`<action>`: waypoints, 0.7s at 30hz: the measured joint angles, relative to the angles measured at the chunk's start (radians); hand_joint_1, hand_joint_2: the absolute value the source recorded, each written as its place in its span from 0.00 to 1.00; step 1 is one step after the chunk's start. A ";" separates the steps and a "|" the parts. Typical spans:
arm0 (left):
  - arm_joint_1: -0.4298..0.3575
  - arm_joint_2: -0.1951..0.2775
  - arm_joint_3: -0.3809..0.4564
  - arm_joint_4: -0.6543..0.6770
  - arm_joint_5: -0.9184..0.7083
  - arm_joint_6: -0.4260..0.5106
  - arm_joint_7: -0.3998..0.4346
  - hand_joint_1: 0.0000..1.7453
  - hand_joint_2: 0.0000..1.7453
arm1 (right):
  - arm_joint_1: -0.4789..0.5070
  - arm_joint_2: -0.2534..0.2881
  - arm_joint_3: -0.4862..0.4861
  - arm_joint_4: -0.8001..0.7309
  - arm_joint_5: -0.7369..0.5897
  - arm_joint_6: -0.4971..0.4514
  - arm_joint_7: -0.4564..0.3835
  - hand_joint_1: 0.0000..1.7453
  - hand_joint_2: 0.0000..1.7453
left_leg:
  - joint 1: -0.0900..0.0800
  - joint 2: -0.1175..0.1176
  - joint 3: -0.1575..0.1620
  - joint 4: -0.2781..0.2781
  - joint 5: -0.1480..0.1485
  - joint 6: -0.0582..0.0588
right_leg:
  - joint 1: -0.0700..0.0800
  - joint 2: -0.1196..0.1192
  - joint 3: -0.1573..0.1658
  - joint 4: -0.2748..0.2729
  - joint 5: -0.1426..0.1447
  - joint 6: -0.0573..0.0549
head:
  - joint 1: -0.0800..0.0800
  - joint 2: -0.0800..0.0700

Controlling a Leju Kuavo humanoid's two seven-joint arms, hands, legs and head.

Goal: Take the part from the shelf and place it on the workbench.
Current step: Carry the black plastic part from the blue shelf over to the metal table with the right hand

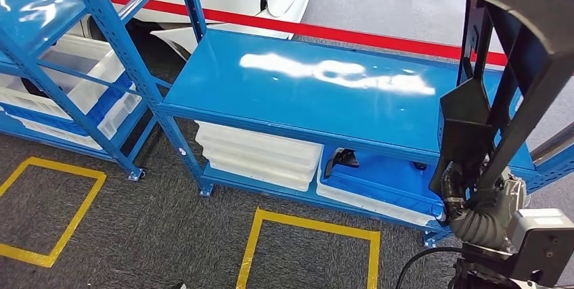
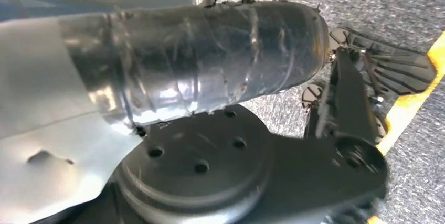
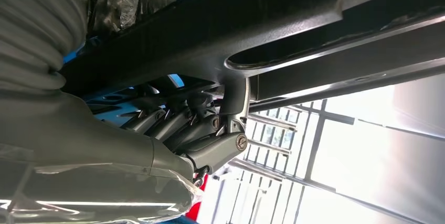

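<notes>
The part (image 1: 467,120) is a large black frame with a curved top bar and a boxy lower block. It hangs at the right, over the right end of the blue workbench (image 1: 304,93). My right hand (image 1: 459,191) grips it from below, above the grey ribbed wrist cover. In the right wrist view the dark fingers (image 3: 173,124) curl around a black bar of the part (image 3: 294,19). In the left wrist view my left hand (image 2: 36,93) is a black shape at the right, hanging over the carpet. Its fingers lie open.
A blue shelf (image 1: 101,18) with white bins (image 1: 81,79) stands at the left. Under the workbench lie stacked white bins (image 1: 257,153) and a tray holding a black item (image 1: 342,160). Yellow squares (image 1: 308,228) mark the grey carpet. A red line (image 1: 338,32) runs behind the bench.
</notes>
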 joint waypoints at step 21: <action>-0.001 -0.007 0.000 0.000 -0.002 0.000 -0.005 0.00 0.00 | 0.001 0.000 -0.010 -0.002 -0.007 0.000 -0.001 1.00 1.00 | 0.005 0.000 -0.136 0.024 0.045 -0.003 | -0.006 0.004 0.029 -0.051 0.005 -0.008 | 0.006 0.000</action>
